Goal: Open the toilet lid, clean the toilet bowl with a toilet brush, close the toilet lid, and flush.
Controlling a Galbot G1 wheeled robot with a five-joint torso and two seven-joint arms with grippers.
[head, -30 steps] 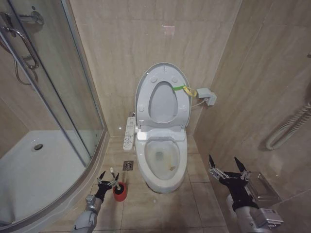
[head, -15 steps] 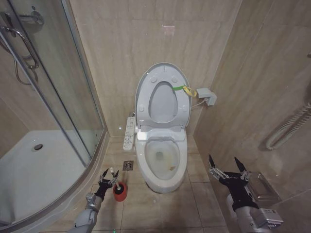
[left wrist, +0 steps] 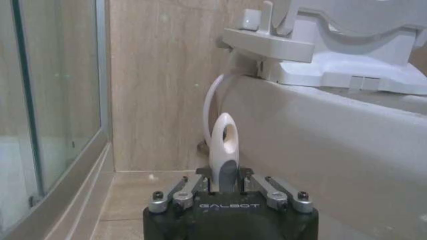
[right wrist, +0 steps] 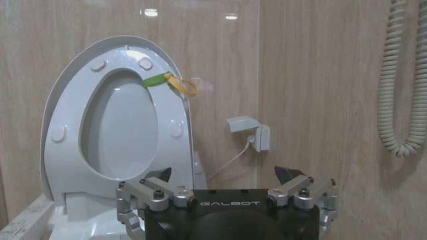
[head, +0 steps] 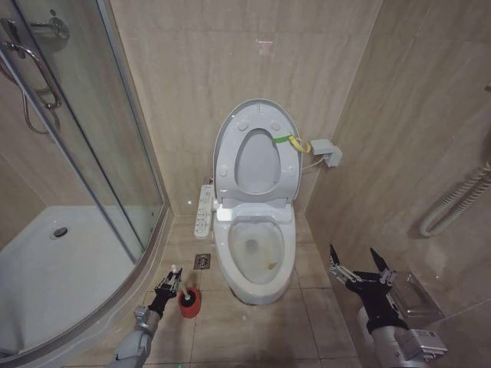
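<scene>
From the head view, you find the toilet lid [head: 255,153] already raised, leaning upright against the tiled wall with the ring seat [head: 258,163] up against it and the yellow-green band [head: 293,142] at its edge. The toilet bowl [head: 255,253] lies exposed and, by the stain near its bottom, looks not yet scrubbed. Your left gripper [head: 170,286] is low by the floor, jaws closing on the handle of the toilet brush [head: 176,277], which stands in its red holder [head: 189,303] just beside the bowl's pedestal. So one step looks done; cleaning, closing the lid and flushing are left. The brush sits in a narrow lane between the shower enclosure's curved rail [head: 146,253] and the pedestal, with the remote panel [head: 204,209] and a floor drain [head: 202,261] close ahead.

From the left wrist view, the looped end of the brush handle [left wrist: 224,145] rises between the gripper's closing fingers [left wrist: 189,186]. The bowl's flank crowds one side and the shower glass [left wrist: 53,100] the other; the free way out is upward.

From the right wrist view, your right gripper [right wrist: 229,186] hangs with jaws spread and nothing in them, facing the raised lid [right wrist: 117,112]. A wall box [right wrist: 250,132] and a coiled hose [right wrist: 400,80] hem that side.
</scene>
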